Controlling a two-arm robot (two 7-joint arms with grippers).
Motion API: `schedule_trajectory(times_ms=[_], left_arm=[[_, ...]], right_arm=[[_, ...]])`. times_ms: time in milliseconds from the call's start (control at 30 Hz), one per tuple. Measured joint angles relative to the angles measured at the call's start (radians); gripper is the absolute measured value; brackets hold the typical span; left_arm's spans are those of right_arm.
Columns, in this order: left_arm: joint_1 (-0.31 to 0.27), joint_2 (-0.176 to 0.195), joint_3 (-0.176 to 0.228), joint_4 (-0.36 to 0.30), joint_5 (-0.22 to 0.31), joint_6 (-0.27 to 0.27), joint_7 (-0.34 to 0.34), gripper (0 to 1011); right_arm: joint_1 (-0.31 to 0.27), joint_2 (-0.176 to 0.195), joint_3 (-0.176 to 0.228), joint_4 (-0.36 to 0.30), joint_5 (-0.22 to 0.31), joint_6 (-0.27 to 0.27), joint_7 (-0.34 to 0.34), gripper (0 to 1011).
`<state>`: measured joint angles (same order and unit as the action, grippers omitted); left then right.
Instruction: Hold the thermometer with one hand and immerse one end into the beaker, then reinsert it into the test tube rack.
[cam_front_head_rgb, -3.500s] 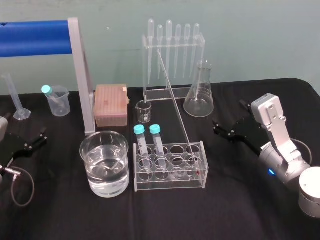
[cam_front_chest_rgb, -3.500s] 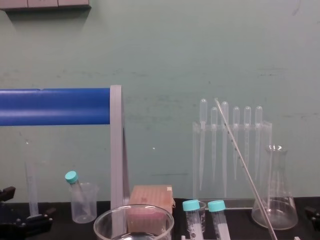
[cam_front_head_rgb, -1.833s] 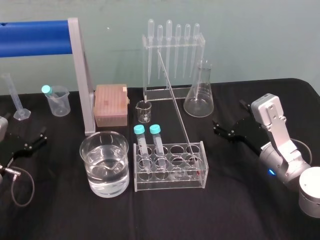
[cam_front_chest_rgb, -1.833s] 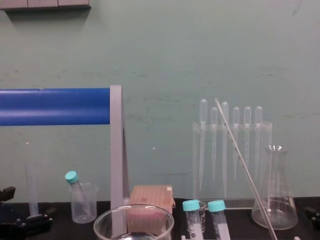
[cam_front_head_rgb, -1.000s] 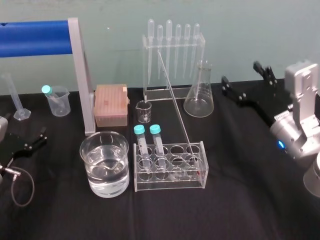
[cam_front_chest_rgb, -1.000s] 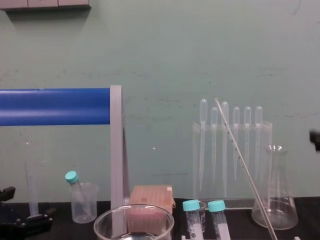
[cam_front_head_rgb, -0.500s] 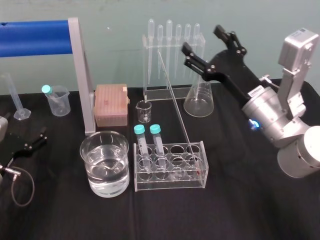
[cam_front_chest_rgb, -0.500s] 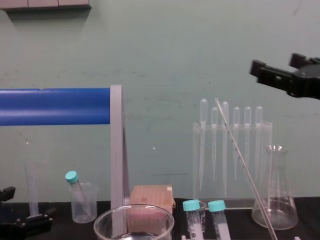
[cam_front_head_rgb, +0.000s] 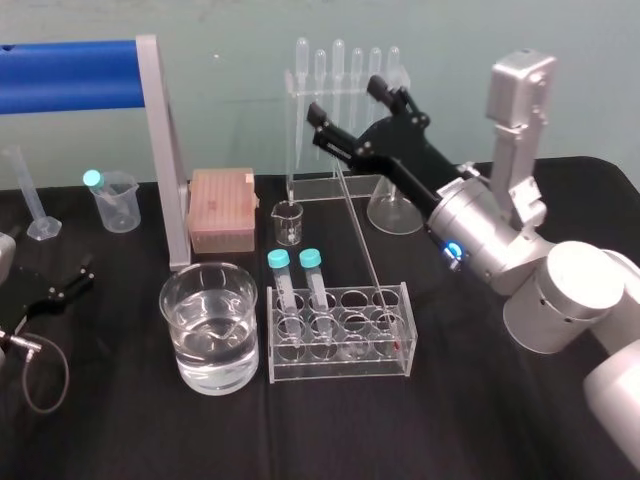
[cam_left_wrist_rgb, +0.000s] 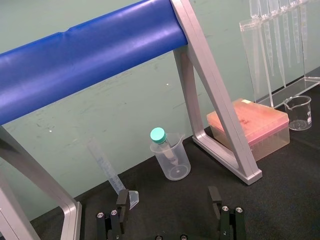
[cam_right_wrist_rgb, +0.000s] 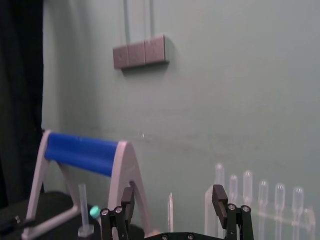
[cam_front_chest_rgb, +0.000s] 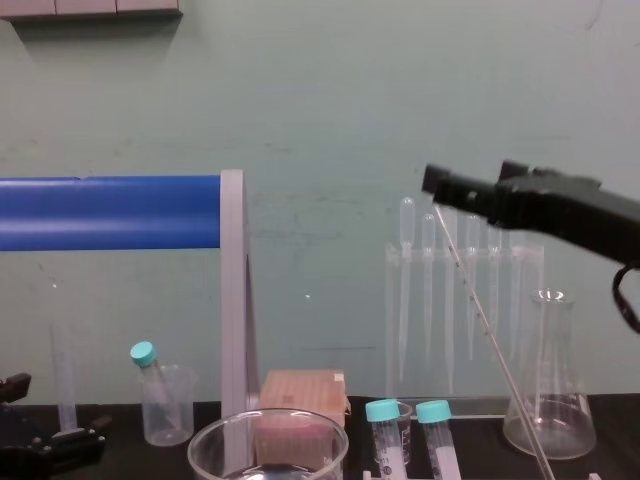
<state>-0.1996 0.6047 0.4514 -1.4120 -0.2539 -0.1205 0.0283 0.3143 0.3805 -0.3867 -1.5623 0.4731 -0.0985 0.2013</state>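
Head view: the right end effector (cam_front_head_rgb: 345, 98) stood in the upper centre of the frame, its fingers spread wide and gripping nothing. It was level with the top end of the thermometer (cam_front_head_rgb: 356, 215). The thermometer leaned, with its lower end seated in the right-hand part of the test tube rack (cam_front_head_rgb: 340, 366) at lower centre and its top tilted back toward the pipette stand (cam_front_head_rgb: 297, 120). The beaker (cam_front_head_rgb: 215, 376), part filled with clear liquid, stood just left of the rack. Two teal-capped tubes (cam_front_head_rgb: 279, 260) occupied the left end of the rack. The conical flask (cam_front_head_rgb: 392, 212) was partly hidden behind the right arm. The left end effector (cam_front_head_rgb: 68, 280) lay low at the left edge of the frame on the black table (cam_front_head_rgb: 470, 420), well apart from the task items.

Left wrist view: the left end effector (cam_left_wrist_rgb: 168, 197) showed both fingers parted with nothing between them. Beyond it were a plastic beaker (cam_left_wrist_rgb: 172, 161), a pink box (cam_left_wrist_rgb: 250, 125) and the blue bar (cam_left_wrist_rgb: 90, 50).

Right wrist view: the thermometer (cam_right_wrist_rgb: 170, 215) tip rose in the gap between the open fingers (cam_right_wrist_rgb: 218, 192), apart from both.

Chest view: the right end effector (cam_front_chest_rgb: 470, 180) entered from the right edge at mid height, with the thermometer (cam_front_chest_rgb: 490, 325) top just below its nearer finger. Contact could not be determined here. The beaker (cam_front_chest_rgb: 200, 441) rim showed at the bottom edge.
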Motion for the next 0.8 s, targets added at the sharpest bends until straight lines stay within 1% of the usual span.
schedule_trajectory(times_ms=[67,100,133,200,300,400,433,533,600,800], left_arm=[[0.0,0.0,0.0,0.0,0.0,0.0,0.0,1008],[0.0,0.0,0.0,0.0,0.0,0.0,0.0,1008],[0.0,0.0,0.0,0.0,0.0,0.0,0.0,1008],[0.0,0.0,0.0,0.0,0.0,0.0,0.0,1008],[0.0,0.0,0.0,0.0,0.0,0.0,0.0,1008],[0.0,0.0,0.0,0.0,0.0,0.0,0.0,1008],[0.0,0.0,0.0,0.0,0.0,0.0,0.0,1008],[0.0,0.0,0.0,0.0,0.0,0.0,0.0,1008],[0.0,0.0,0.0,0.0,0.0,0.0,0.0,1008],[0.0,0.0,0.0,0.0,0.0,0.0,0.0,1008]], right_arm=[[0.005,-0.005,-0.004,0.006,-0.007,0.022,-0.005,1003],[0.009,-0.01,-0.007,0.011,-0.014,0.043,-0.011,1003],[0.009,-0.01,-0.007,0.011,-0.014,0.043,-0.011,1003],[0.017,-0.018,-0.011,0.021,-0.027,0.084,-0.019,1003],[0.024,-0.023,-0.014,0.03,-0.033,0.114,-0.021,1003],[0.033,-0.03,-0.017,0.045,-0.039,0.159,-0.02,1003],[0.033,-0.03,-0.017,0.045,-0.039,0.159,-0.02,1003],[0.036,-0.035,-0.015,0.051,-0.04,0.194,-0.014,1003],[0.036,-0.037,-0.013,0.051,-0.04,0.204,-0.011,1003],[0.025,-0.038,0.003,0.041,-0.038,0.238,0.002,1003]])
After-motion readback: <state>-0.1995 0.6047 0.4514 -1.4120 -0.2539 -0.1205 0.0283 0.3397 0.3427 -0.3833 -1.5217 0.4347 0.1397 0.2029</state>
